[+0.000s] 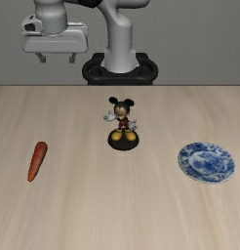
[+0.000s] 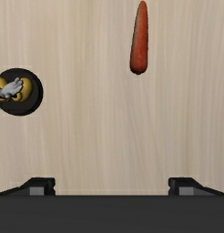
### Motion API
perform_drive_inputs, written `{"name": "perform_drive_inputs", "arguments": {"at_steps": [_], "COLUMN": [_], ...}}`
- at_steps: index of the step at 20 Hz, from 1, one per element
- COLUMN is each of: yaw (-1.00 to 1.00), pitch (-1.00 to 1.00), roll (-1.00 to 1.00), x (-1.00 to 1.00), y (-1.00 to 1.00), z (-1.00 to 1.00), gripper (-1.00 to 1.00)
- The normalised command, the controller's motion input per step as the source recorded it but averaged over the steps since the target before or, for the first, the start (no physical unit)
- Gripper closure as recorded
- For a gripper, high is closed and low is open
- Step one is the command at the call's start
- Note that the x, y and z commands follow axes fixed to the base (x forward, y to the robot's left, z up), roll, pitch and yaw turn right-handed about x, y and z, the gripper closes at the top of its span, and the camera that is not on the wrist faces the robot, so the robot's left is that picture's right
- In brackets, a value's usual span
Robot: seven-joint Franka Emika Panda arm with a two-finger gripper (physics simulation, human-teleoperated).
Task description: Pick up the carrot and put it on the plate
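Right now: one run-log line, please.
gripper: open, raised, holding nothing | orange tapered carrot: on wooden table, ungrasped | blue-and-white patterned plate: nothing on it | Mickey Mouse figurine: between carrot and plate

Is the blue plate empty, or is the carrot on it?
Empty. The plate shows just its blue pattern; the carrot lies on the table, far from it.

The arm [image 1: 118,39] folds over above its base. The gripper [image 1: 54,58] hangs high, pointing straight down, fingers [image 2: 39,186] spread wide apart.
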Motion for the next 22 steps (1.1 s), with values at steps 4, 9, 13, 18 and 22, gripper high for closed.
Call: {"name": "perform_drive_inputs", "arguments": {"at_steps": [4,9,13,18,22], "yaw": [0.00,0.00,0.00,0.00,0.00], "pitch": [0.00,0.00,0.00,0.00,0.00], "roll": [0.00,0.00,0.00,0.00,0.00], "x": [0.00,1.00,1.00,1.00,0.00], "y": [-1.00,0.00,0.00,0.00,0.00], "z": [0.00,0.00,0.00,0.00,-1.00], "gripper": [-1.00,-1.00,-1.00,-1.00,-1.00]}}
